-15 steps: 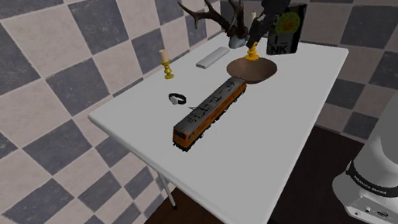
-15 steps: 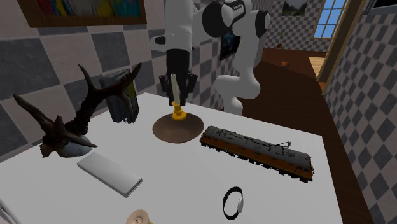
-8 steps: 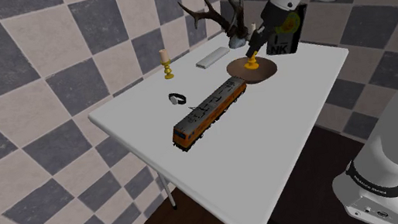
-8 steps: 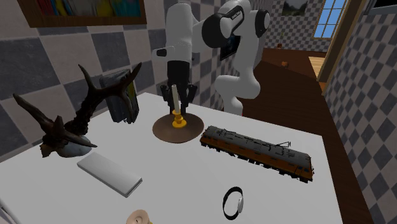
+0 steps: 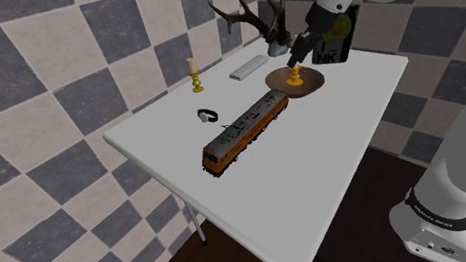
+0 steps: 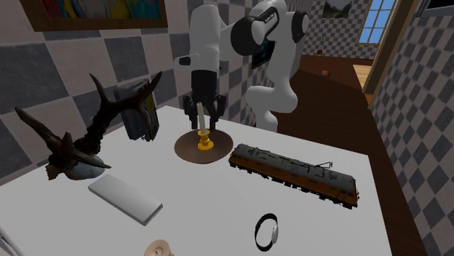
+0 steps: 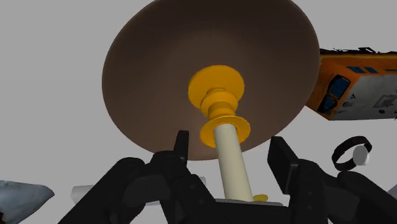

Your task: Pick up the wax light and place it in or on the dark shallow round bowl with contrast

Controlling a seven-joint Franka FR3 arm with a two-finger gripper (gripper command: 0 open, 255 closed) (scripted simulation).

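Note:
A cream candle in a yellow holder point(image 5: 295, 73) point(image 6: 202, 129) point(image 7: 230, 156) stands upright in the middle of the dark brown shallow bowl point(image 5: 278, 80) point(image 6: 186, 149) point(image 7: 146, 76) at the far side of the white table point(image 5: 333, 141). My black gripper point(image 5: 301, 47) point(image 6: 203, 107) point(image 7: 230, 153) hangs over the candle's top, open. In the wrist view its two fingers stand apart on either side of the candle stick and do not touch it.
Dark antlers point(image 5: 254, 18) point(image 6: 80, 145) and a book point(image 5: 335, 35) point(image 6: 142, 109) stand close behind the bowl. An orange-ended train point(image 5: 245, 131) point(image 6: 295, 173) lies beside it. A second candle point(image 5: 195, 73), a watch point(image 5: 208, 115) point(image 6: 268, 231) and a white slab point(image 5: 248, 66) point(image 6: 125, 195) lie farther off.
The candle came down onto the bowl's middle. The fingers, shut on it before, have spread apart and let it go; it stands on its own.

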